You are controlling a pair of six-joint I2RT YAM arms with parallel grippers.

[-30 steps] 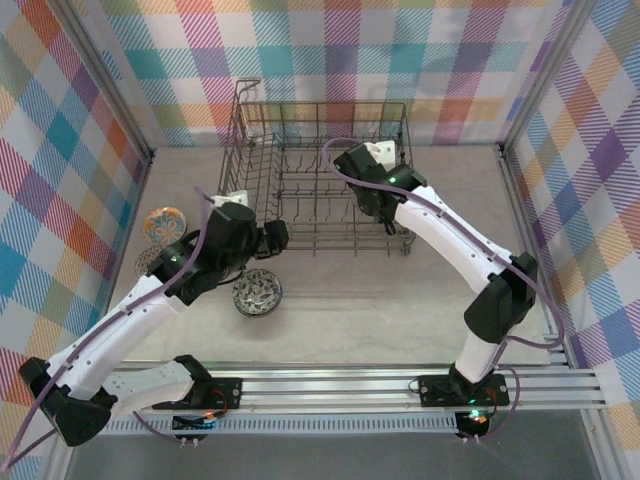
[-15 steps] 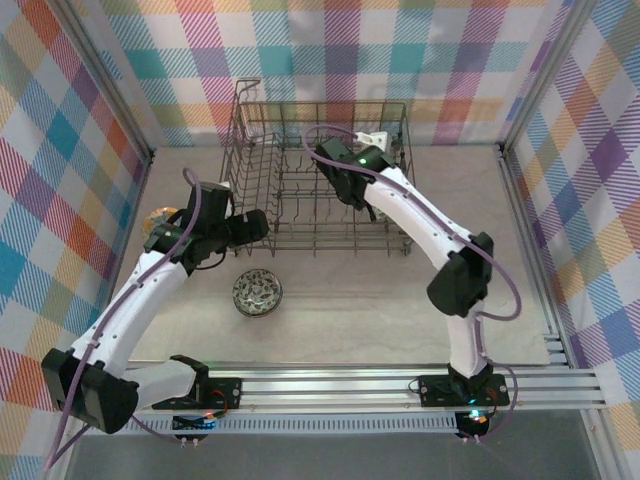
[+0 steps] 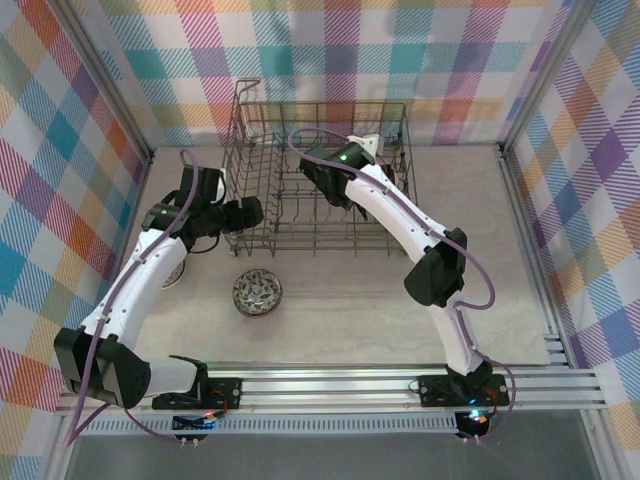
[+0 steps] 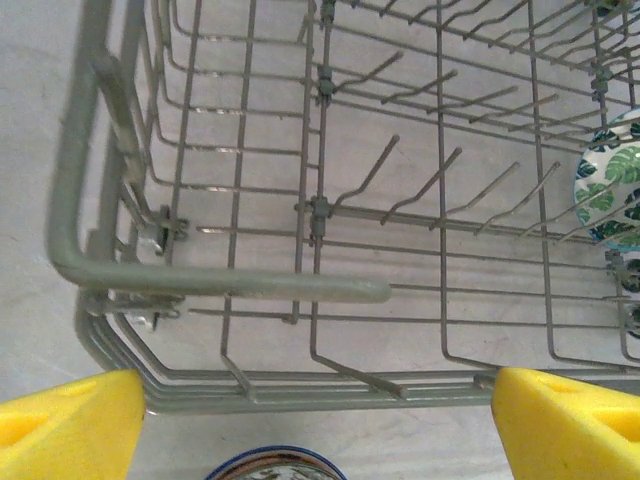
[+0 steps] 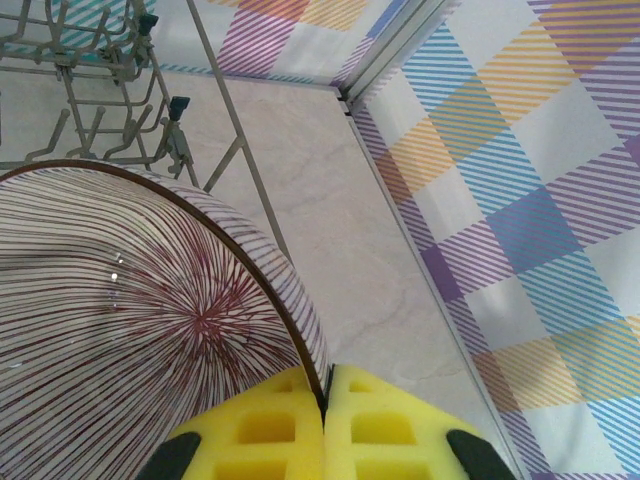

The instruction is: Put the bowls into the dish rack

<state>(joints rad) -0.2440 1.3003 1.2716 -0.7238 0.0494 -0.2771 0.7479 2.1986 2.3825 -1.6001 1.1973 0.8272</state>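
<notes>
Seen from overhead, a grey wire dish rack (image 3: 300, 235) sits in the upper centre of the frame on a pale table (image 3: 380, 300). The left gripper (image 3: 248, 212) hovers at the rack's lower-left corner. In its wrist view the yellow fingers (image 4: 70, 425) stand wide apart at the bottom corners of the frame, with nothing between them — only the rack's corner wires and the blue-edged rim of a bowl lie below. A green-leaf bowl (image 4: 610, 185) stands among the tines at the right edge of that view. The right gripper (image 5: 325, 425), at the bottom of its wrist view, is pinched tight on the rim of a maroon-striped bowl (image 5: 130, 330) in the lower left. A dark grey floral bowl (image 3: 257, 292) rests on the table below the rack, left of centre.
</notes>
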